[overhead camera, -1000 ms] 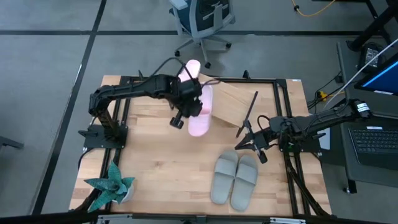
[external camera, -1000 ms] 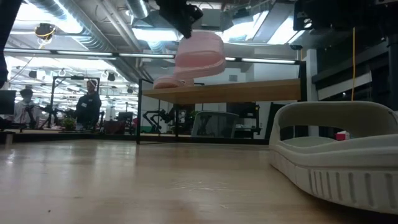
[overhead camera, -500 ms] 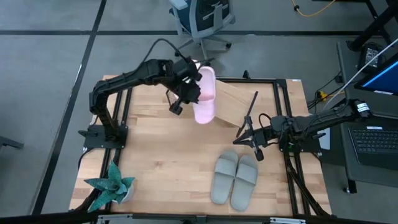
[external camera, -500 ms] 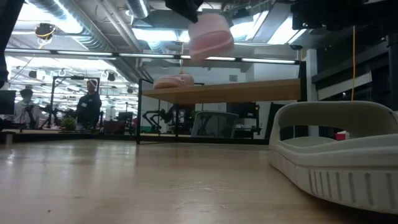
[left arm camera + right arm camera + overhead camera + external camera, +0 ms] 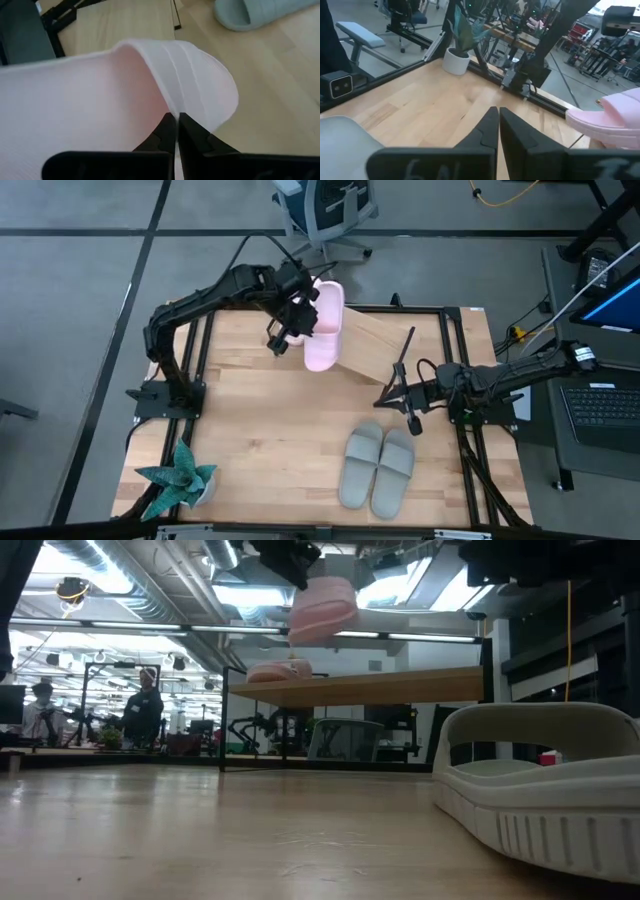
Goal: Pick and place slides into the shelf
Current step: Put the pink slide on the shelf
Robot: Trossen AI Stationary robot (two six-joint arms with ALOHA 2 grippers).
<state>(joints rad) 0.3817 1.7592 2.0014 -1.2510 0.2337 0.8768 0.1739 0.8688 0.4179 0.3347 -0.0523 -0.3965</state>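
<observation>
Left gripper [image 5: 291, 330] is clamped on a pink slide [image 5: 323, 326] above the shelf [image 5: 375, 340], where one pink slide [image 5: 280, 671] already sits; the grey-green pair [image 5: 380, 466] waits nearby, right gripper [image 5: 398, 401] pinched together, idle.

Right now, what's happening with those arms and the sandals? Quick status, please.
Left gripper shut on pink slide, held in the air at the shelf. Right gripper shut, empty, waiting by grey-green pair. One pink slide already shelved. Nothing blocking.
</observation>
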